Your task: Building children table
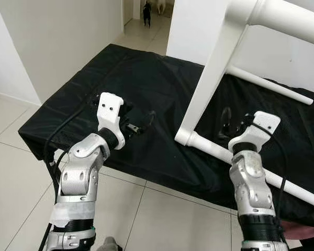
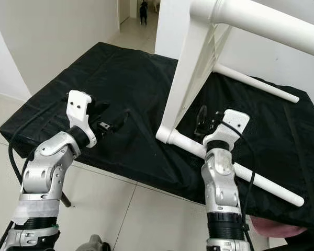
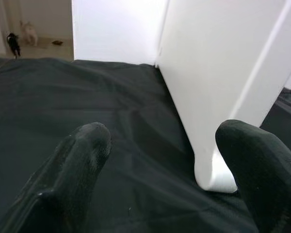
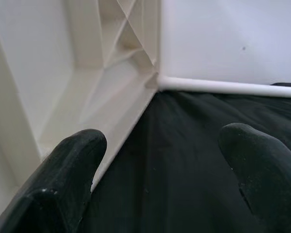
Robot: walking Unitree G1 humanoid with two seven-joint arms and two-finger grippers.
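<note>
A black cloth (image 1: 146,78) is covering a low platform and draping over its near edge onto a pale tiled floor (image 1: 10,172); white walls (image 1: 57,36) are flanking a corridor at the back, where a small dark animal (image 1: 147,11) is standing. The table (image 1: 214,73), white and glossy, is lying tipped on the cloth toward the robot's right side; its flat top is standing nearly upright at its left side, with moulded ribs showing on its underside in the right wrist view; one round leg (image 1: 293,23) is jutting overhead, another leg (image 1: 272,86) is lying low along the cloth farther back, and a nearer leg (image 1: 251,167) is running along the cloth toward the right edge, its rounded end resting on the fabric. The left gripper (image 1: 138,123) is hovering low over the cloth just left of the table, its fingers (image 3: 82,160) spreading wide and holding nothing. The right gripper (image 1: 231,121) is hanging above the nearer leg, pointing into the table's underside, its fingers (image 4: 72,165) also parting wide around empty space.
</note>
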